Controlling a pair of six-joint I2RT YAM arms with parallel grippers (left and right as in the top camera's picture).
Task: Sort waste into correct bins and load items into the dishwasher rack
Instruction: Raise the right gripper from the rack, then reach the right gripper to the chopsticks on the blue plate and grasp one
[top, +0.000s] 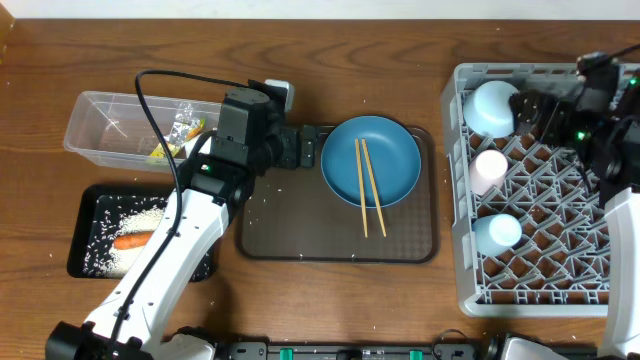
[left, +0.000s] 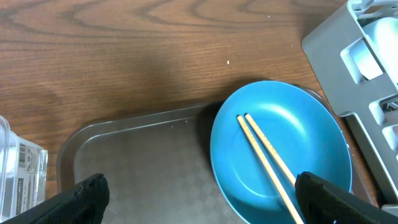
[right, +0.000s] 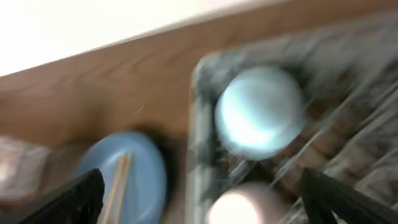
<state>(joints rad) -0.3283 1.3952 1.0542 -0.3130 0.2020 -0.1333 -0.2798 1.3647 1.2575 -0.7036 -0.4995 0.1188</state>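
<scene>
A blue plate (top: 371, 160) with two wooden chopsticks (top: 368, 195) across it lies on the brown serving tray (top: 300, 225). My left gripper (top: 308, 147) hovers open at the plate's left edge. In the left wrist view its fingers (left: 87, 196) straddle the tray and the plate (left: 292, 149), holding nothing. The grey rack (top: 530, 270) holds a light blue bowl (top: 493, 108), a pink cup (top: 490, 170) and a light blue cup (top: 497, 233). My right gripper (top: 530, 115) stands open beside the bowl (right: 260, 112). The black tray (top: 85, 235) holds a carrot (top: 133, 240) and rice (top: 125, 215).
A clear tub (top: 110, 125) at the back left holds a yellow-green wrapper (top: 165, 150) and crumpled material. A few rice grains lie scattered on the wooden table near the black tray. The right wrist view is motion-blurred.
</scene>
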